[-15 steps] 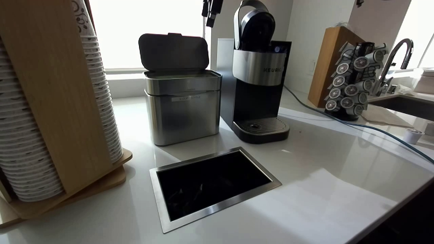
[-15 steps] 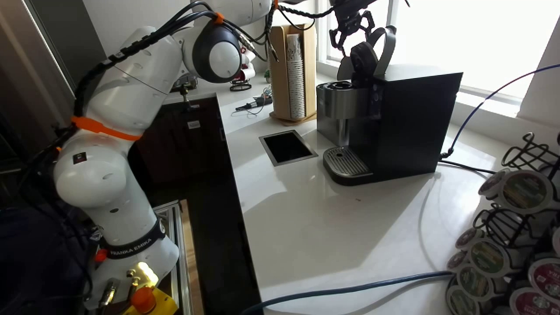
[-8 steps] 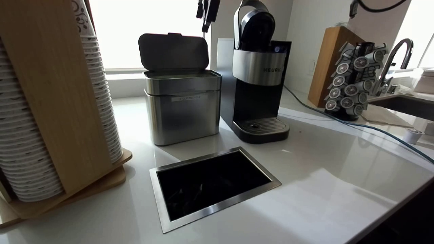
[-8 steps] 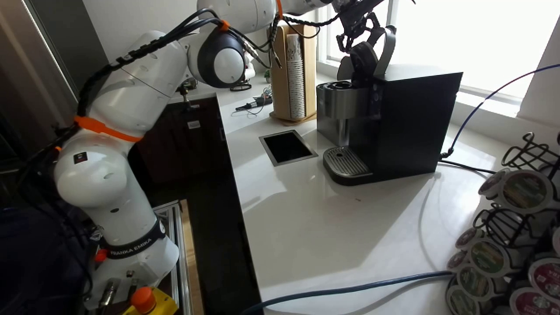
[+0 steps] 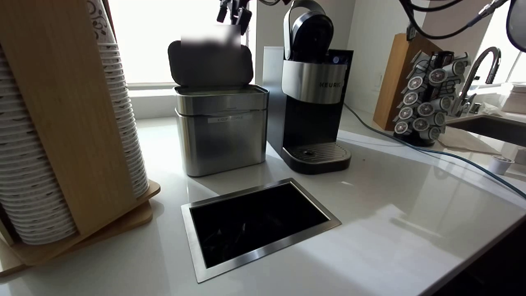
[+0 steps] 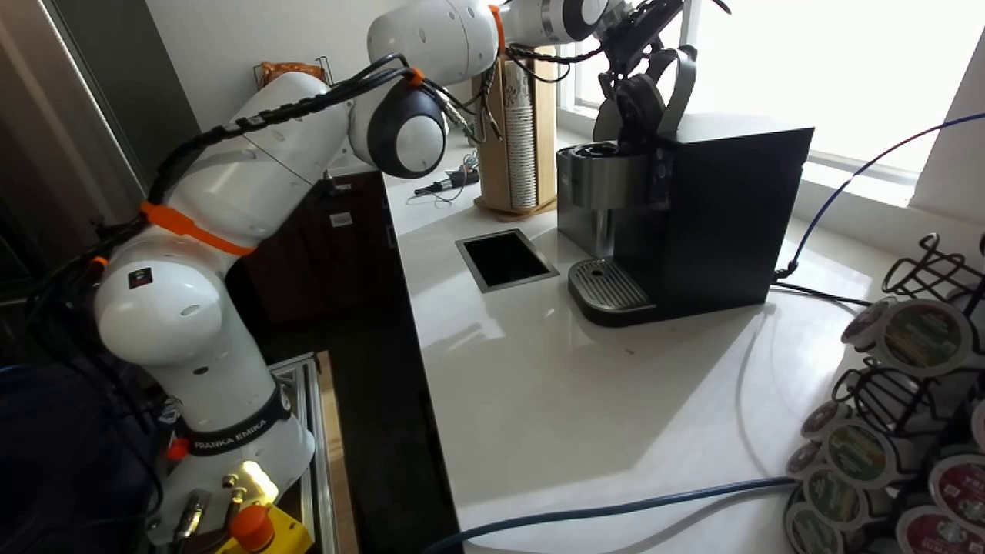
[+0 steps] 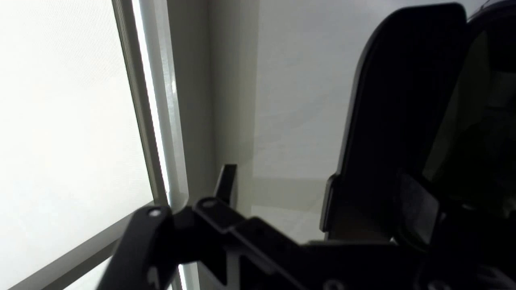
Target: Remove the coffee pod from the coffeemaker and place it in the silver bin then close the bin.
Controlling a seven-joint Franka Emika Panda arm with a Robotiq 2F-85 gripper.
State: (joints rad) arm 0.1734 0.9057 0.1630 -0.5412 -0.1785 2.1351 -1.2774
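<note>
The coffeemaker [image 5: 314, 84] stands with its glossy black top raised; it also shows in the other exterior view [image 6: 723, 223]. The silver bin [image 5: 224, 142] stands beside it, its black lid [image 5: 209, 68] upright and open; the lid shows dark in the wrist view [image 7: 387, 100]. My gripper [image 5: 233, 20] is high by the window, over the lid's upper edge. In an exterior view the gripper [image 6: 625, 65] is partly behind the coffeemaker's raised top. In the wrist view the gripper's fingers [image 7: 324, 195] are wide apart, with the lid's tab between them; contact cannot be told. I cannot make out the coffee pod.
A steel-rimmed countertop opening [image 5: 261, 257] lies before the bin. A wooden cup holder [image 5: 78, 123] stands on one side. A pod rack [image 5: 427, 98] and a loose white pod [image 5: 500, 165] are near the sink. A blue cable [image 6: 639, 506] crosses the counter.
My gripper has moved along the window, away from the coffeemaker and a little lower, toward the bin's lid. The arm has extended. The bin and coffeemaker have not moved.
</note>
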